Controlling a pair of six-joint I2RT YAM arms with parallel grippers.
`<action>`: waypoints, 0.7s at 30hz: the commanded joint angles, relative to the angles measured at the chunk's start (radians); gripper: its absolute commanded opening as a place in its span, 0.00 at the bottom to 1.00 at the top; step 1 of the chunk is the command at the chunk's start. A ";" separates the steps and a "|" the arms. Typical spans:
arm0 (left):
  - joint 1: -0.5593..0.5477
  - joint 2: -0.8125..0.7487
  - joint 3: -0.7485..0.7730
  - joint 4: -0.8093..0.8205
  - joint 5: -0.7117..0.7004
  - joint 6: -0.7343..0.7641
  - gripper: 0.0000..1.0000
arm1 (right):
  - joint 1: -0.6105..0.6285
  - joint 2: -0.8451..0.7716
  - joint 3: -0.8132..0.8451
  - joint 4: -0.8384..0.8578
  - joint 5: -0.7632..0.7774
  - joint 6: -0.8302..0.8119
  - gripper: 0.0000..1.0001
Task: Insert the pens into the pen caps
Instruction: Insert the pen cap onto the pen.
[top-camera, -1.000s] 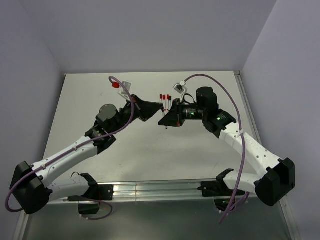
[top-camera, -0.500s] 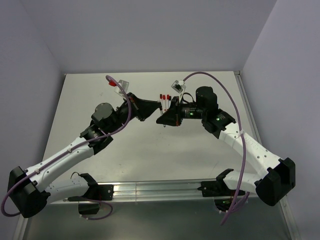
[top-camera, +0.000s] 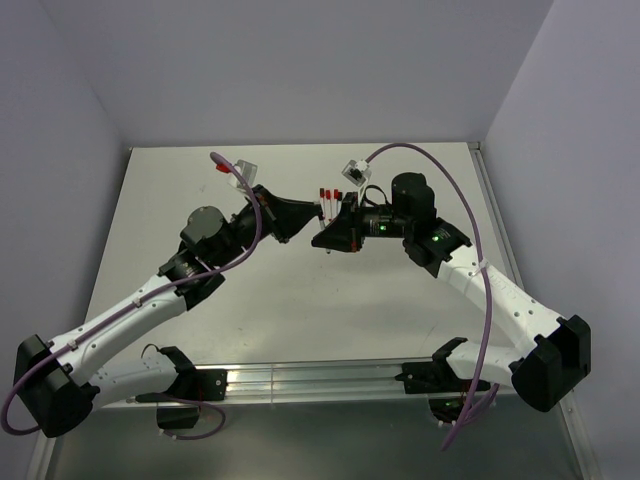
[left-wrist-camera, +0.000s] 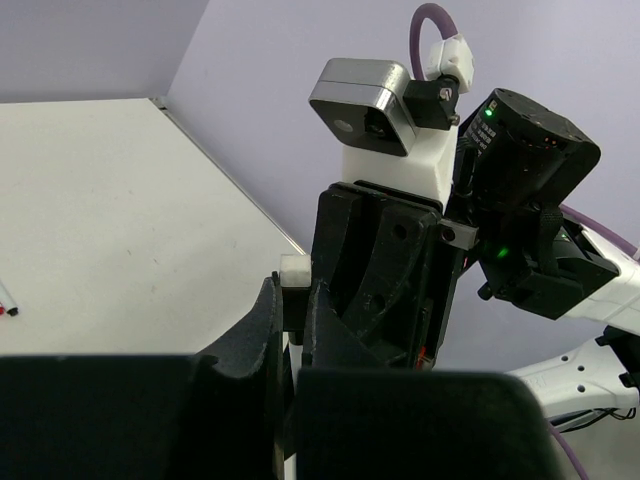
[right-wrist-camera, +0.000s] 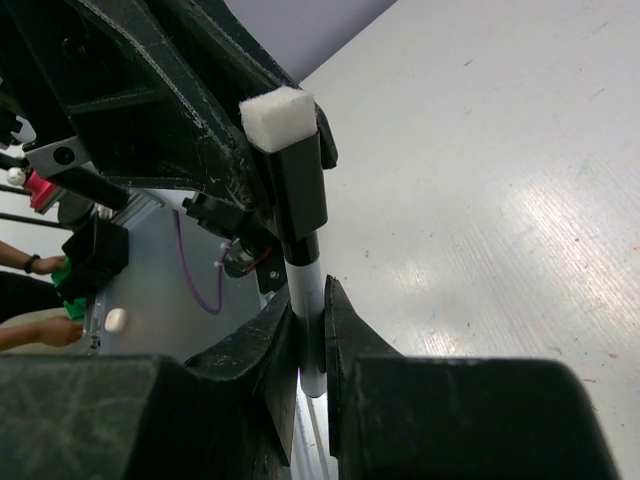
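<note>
My two grippers meet above the middle of the table (top-camera: 180, 190). My left gripper (top-camera: 300, 222) (left-wrist-camera: 292, 300) is shut on a short black pen cap with a white end (left-wrist-camera: 296, 272). My right gripper (top-camera: 323, 240) (right-wrist-camera: 310, 315) is shut on a white-barrelled pen (right-wrist-camera: 312, 300). In the right wrist view the pen's upper end sits inside the black cap (right-wrist-camera: 298, 190), which the left fingers (right-wrist-camera: 200, 130) clamp. Three more white pens with red caps (top-camera: 327, 202) lie side by side on the table just behind the grippers.
Purple cables (top-camera: 470, 215) loop over both arms. A small camera block (top-camera: 352, 172) sits on the right wrist. Grey walls close the table at the back and sides. One pen lies at the left edge of the left wrist view (left-wrist-camera: 6, 298).
Both grippers, joined at the pen and cap, have shifted slightly left over the last second. The left wrist pulled back to the left. Little has moved in the last half second.
</note>
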 joint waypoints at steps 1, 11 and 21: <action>-0.033 -0.039 -0.016 -0.079 0.132 0.022 0.00 | -0.031 -0.018 0.063 0.146 0.133 0.007 0.08; -0.033 -0.027 -0.011 -0.001 -0.033 0.022 0.00 | -0.003 -0.025 0.062 0.132 0.090 -0.038 0.33; -0.013 -0.001 0.127 -0.108 -0.390 0.114 0.00 | 0.041 -0.076 0.056 0.073 0.087 -0.108 0.51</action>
